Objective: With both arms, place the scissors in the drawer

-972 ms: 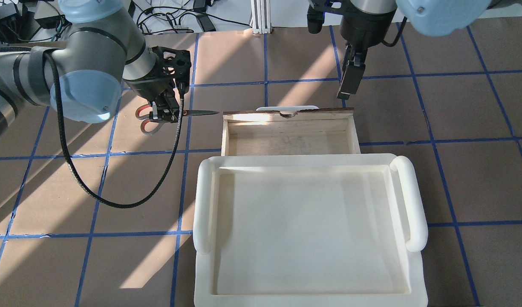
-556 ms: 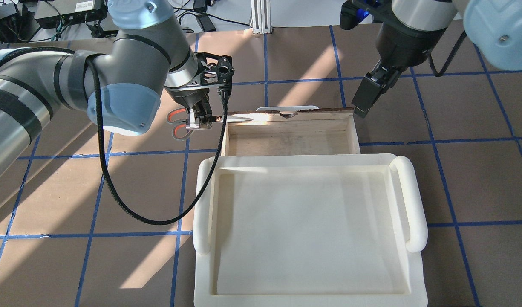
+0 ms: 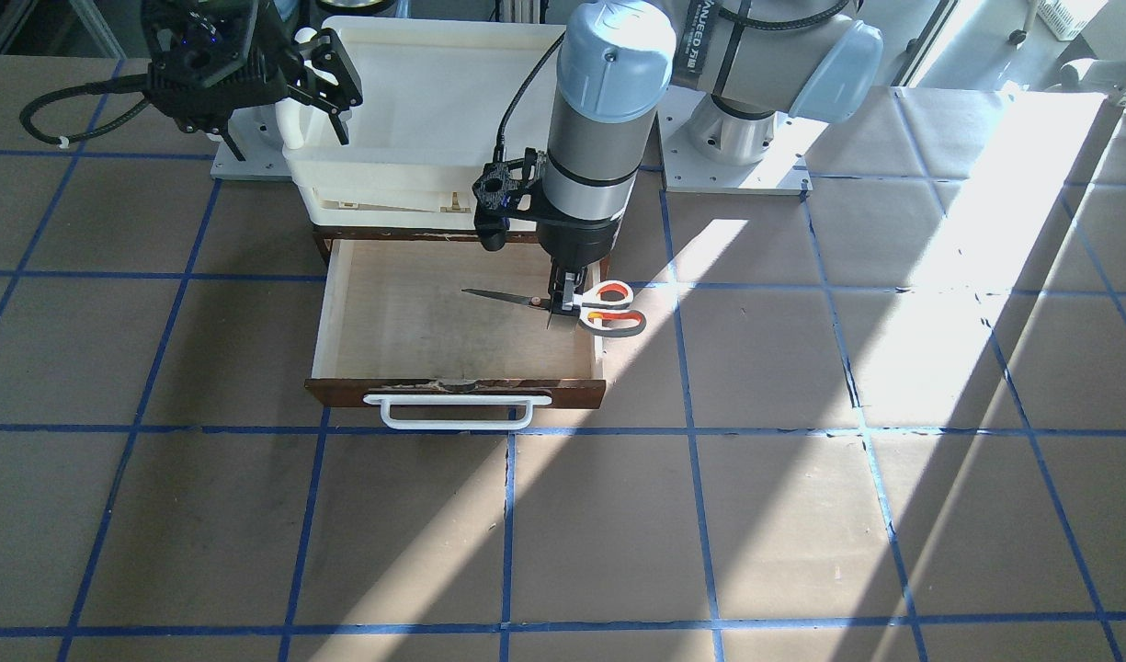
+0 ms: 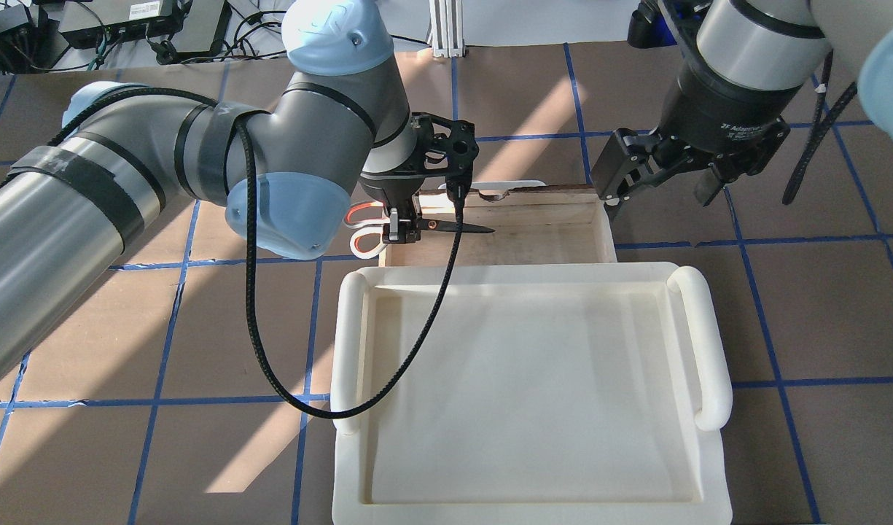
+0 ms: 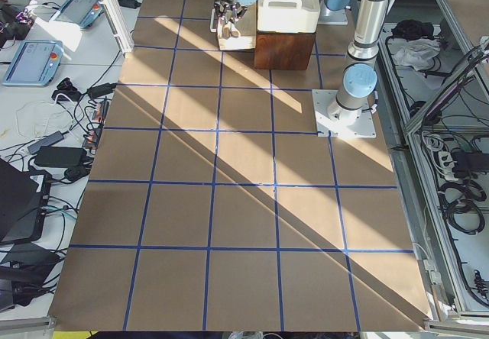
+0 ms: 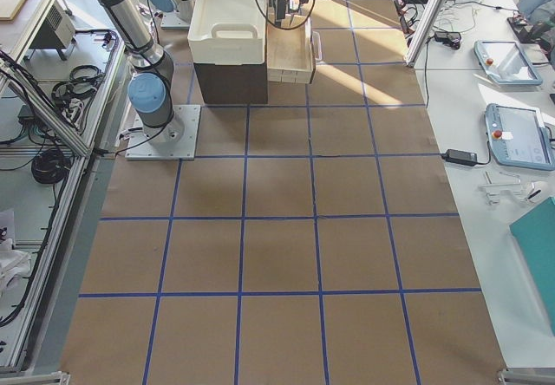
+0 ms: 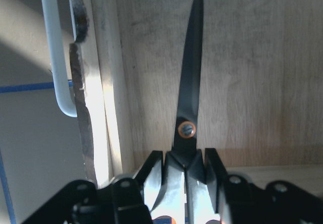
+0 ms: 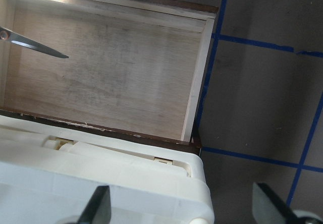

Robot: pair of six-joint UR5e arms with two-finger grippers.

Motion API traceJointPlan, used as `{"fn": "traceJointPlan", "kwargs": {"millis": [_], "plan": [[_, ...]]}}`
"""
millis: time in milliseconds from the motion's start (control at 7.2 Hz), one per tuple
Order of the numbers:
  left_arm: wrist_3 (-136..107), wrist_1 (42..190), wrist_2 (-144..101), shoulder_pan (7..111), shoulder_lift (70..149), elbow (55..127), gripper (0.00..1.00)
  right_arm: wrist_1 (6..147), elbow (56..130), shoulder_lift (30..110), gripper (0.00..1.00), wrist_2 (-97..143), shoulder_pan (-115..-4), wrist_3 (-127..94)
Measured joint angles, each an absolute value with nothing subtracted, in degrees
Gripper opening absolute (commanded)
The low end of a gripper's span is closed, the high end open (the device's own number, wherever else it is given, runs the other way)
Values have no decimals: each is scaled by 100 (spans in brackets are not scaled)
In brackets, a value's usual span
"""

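- The left gripper is clamped on the scissors, its fingers pressed on the shanks just behind the orange-ringed pivot, between it and the handle loops
- The scissors are held roughly level with their blades closed; in the front-facing view the blades point toward the robot's right
- The dark blades reach over the pale floor of the drawer, while the grey and orange-red loops lie outside it, beyond the side wall on the robot's left
- From the left wrist view, the scissors run parallel to the drawer's front board and near it; I cannot tell whether the tip touches the wood
- The drawer stands pulled out toward the operators' edge of the surface, its white bar handle on the front
- It comes out of a dark-brown cabinet at the robot's edge of the surface, between the two arm bases, with a white tray resting on top
- The right gripper has its jaws spread wide and grips nothing
- It hangs above the right end of the drawer and tray; its wrist view looks down on the drawer's right wall and the tray corner
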State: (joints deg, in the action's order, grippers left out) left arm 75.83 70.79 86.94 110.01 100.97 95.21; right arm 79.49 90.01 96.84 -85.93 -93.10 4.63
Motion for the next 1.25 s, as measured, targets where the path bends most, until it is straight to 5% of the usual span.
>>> {"fn": "traceJointPlan", "kwargs": {"millis": [694,833,972,1250], "plan": [[7933,7026,8668,11357,10306,9526,0,8072,9030,9767,100,-8605,-9296,34],[7974,6995,8672,11360,10380,9523,7,8220,9023,9803,100,-8641,-9291,17],[7986,6973,8676,11363,10428,9520,53,8363,9022,9851,100,-8663,-9287,-68],[7915,6972,8675,11363,10445,9516,63,8438,9031,9883,100,-8673,-9299,-404]]}}
